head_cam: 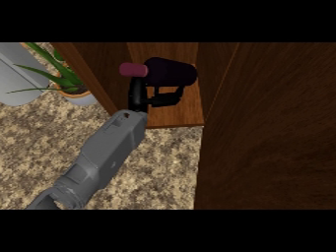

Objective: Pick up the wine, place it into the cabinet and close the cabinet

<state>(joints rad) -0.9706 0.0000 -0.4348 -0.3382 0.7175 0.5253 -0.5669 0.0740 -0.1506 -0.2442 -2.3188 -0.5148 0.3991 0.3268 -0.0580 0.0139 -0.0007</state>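
Speckled beige stone forms the counter, and on it stands a dark wooden cabinet whose open door fills the right of the view. Inside the opening, a lighter brown shelf is seen. At the upper left, a grey rounded object and a potted plant with long green leaves are found. One grey forearm is stretched from the lower left up to the cabinet; which arm it is cannot be told. The wine bottle, dark with a pink-red cap, is tilted almost flat above the shelf. It is clasped from below by the black hand, whose fingers are curled around its body.
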